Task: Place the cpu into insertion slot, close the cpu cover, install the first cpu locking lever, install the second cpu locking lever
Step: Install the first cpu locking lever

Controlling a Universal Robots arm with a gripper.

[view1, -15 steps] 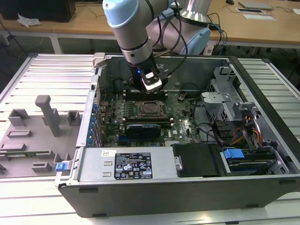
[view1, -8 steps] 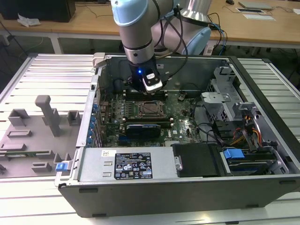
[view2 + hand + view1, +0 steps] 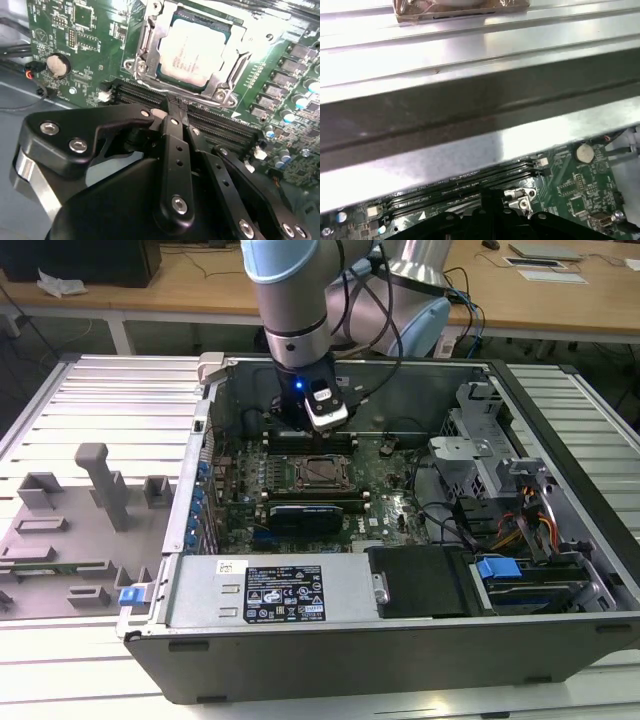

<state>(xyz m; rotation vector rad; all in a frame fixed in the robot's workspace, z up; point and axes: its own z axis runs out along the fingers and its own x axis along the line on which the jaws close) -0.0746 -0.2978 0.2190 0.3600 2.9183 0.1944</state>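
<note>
The cpu (image 3: pixel 192 47), pale silver-beige, lies flat in the insertion slot (image 3: pixel 298 473) on the green motherboard. The silver cpu cover (image 3: pixel 231 70) is down around it, its cut-out showing the chip top. A thin metal locking lever (image 3: pixel 141 42) runs along one side of the socket, and a silver lever hook (image 3: pixel 521 198) shows in the first wrist view. My black gripper (image 3: pixel 175 106) hovers just off the socket's edge, over the long black memory slots (image 3: pixel 135 92), fingers shut with nothing between them. In the exterior view the gripper (image 3: pixel 300 430) hangs behind the socket.
The open computer case (image 3: pixel 420 640) encloses the board, its metal wall (image 3: pixel 480 115) close to the wrist. A black card (image 3: pixel 315 512) sits in front of the socket, drive bays and cables (image 3: pixel 510 520) at the exterior view's right, and grey fixtures (image 3: pixel 105 485) on the ribbed table at its left.
</note>
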